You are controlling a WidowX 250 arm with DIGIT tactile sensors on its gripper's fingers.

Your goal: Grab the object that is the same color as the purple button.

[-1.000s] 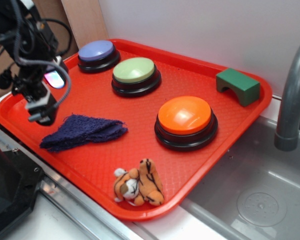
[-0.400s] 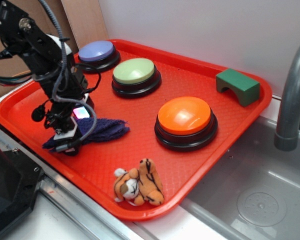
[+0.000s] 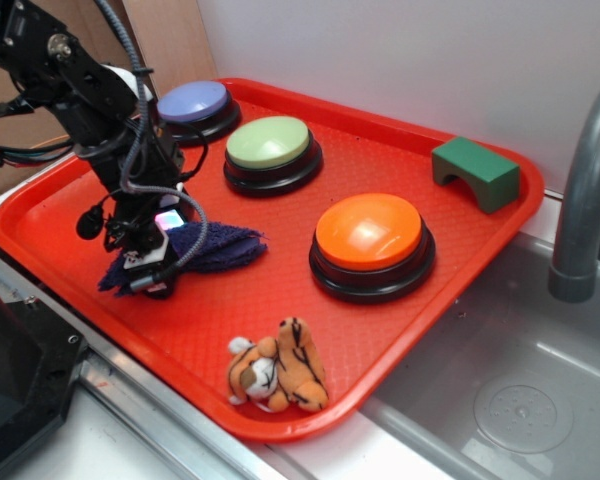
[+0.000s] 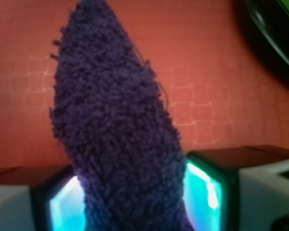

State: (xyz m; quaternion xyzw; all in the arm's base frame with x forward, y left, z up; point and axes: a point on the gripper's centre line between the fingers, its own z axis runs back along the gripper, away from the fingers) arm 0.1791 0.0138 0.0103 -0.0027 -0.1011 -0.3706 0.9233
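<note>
Jaws seen closed on the purple rag (image 4: 118, 139), cloth bunched between the pads; grip to be kept firm and lifted straight off the tray (image 3: 400, 170).

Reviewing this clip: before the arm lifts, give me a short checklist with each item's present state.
1. Right target: the gripper is at the purple rag, which matches the purple button. Ok.
2. Rag between the fingers: in the wrist view it fills the gap, a finger on each side. Ok.
3. Grip firm enough to lift: fingers touch the rag, but squeeze is not visible. Cannot tell.
4. Rag free of neighbours: apart from the green button, orange button and tiger. Ok.
5. Rag already off the tray: most of it looks flat. Cannot tell.
</note>
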